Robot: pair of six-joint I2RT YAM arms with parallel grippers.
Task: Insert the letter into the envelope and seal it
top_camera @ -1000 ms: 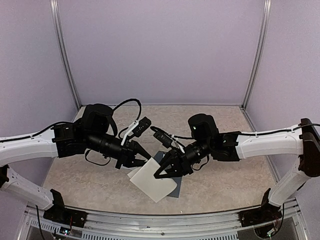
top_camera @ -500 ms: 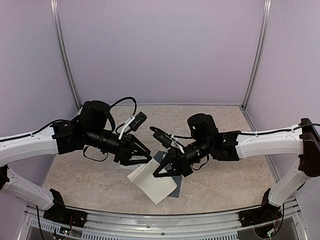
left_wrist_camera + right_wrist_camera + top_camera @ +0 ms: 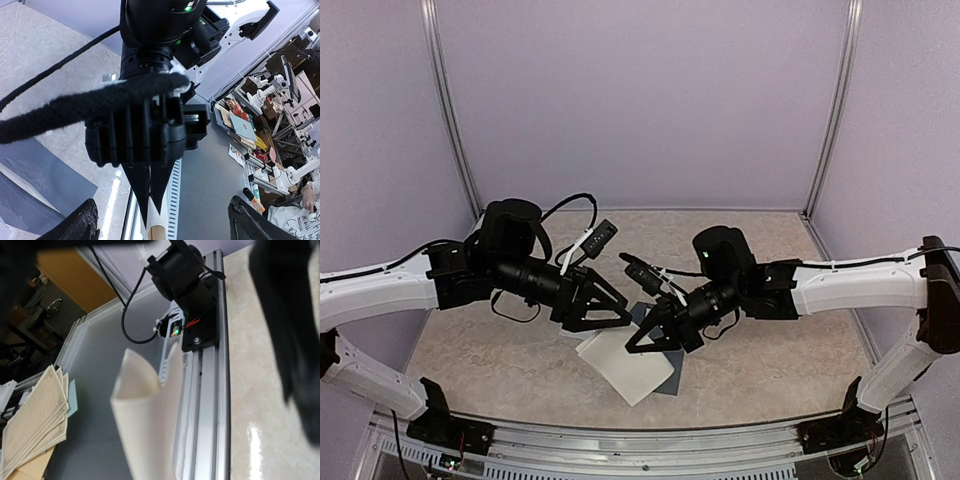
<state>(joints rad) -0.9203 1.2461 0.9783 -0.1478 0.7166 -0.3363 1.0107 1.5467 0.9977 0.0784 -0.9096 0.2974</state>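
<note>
In the overhead view the two arms reach in from either side and meet near the middle of the bench [image 3: 780, 375], a pale marbled surface enclosed by lilac walls. The right end effector [image 3: 633, 348] points down and to the left, clenched on the upper edge of the letter [image 3: 625, 368], a white sheet that slopes from the grip towards the bottom centre of the frame. The left end effector [image 3: 618, 312] sits just left of it, released, its two fingers spread into a wide V with the free end of the sheet between them, not yet gripped. The left wrist view agrees: its own fingers [image 3: 75, 225] appear only in the lower left and lower right corners, far apart, and the right end effector fills the centre, its jaws pressed together into a downward point with a cream strip of the letter coming out below the tips. The envelope [image 3: 50, 175] lies flat on the bench at the lower left of that view; from overhead it is mostly hidden beneath the letter, with dark slivers showing past the sheet's upper and lower right edges. In the right wrist view the letter rises from the bottom centre, curled into a loose roll, in front of an aluminium rail [image 3: 202, 405] carrying a black arm base [image 3: 187, 285] with a small green light.
</note>
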